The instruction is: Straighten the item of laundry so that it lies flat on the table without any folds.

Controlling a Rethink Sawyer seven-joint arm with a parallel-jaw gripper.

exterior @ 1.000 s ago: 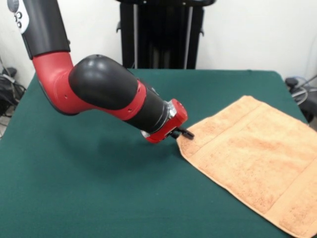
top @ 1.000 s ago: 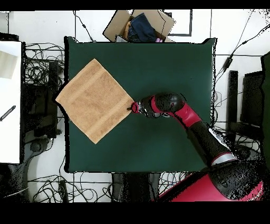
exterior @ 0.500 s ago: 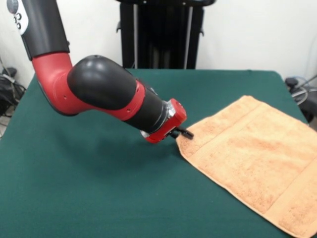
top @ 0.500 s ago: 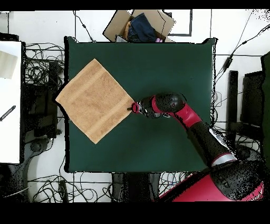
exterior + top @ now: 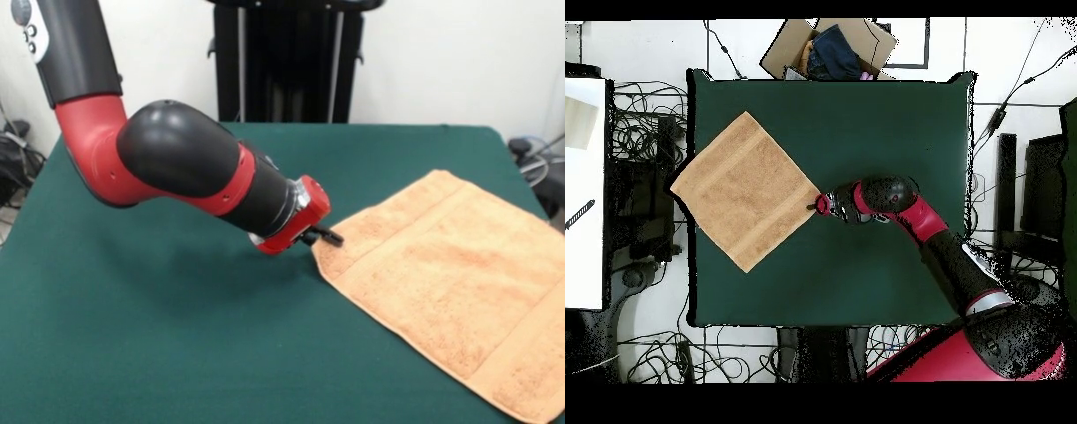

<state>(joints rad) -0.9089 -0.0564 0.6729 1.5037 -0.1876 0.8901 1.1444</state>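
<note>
Towel (image 5: 459,283) flat on table (image 5: 177,353) — gripper (image 5: 328,236) at its corner, finger state unclear.

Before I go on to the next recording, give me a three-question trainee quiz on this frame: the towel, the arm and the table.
1. True or false: the towel lies spread in a single layer, with no corner folded over.
2. Which corner of the towel is the pincer at in the overhead view? A) the top corner B) the right-hand corner C) the bottom corner
3. Fill in: one corner of the towel reaches past the ____ edge of the table in the overhead view.

Key
1. True: it shows as a flat diamond with both woven bands visible.
2. B: the pincer sits at the right-hand corner.
3. Left.
</note>
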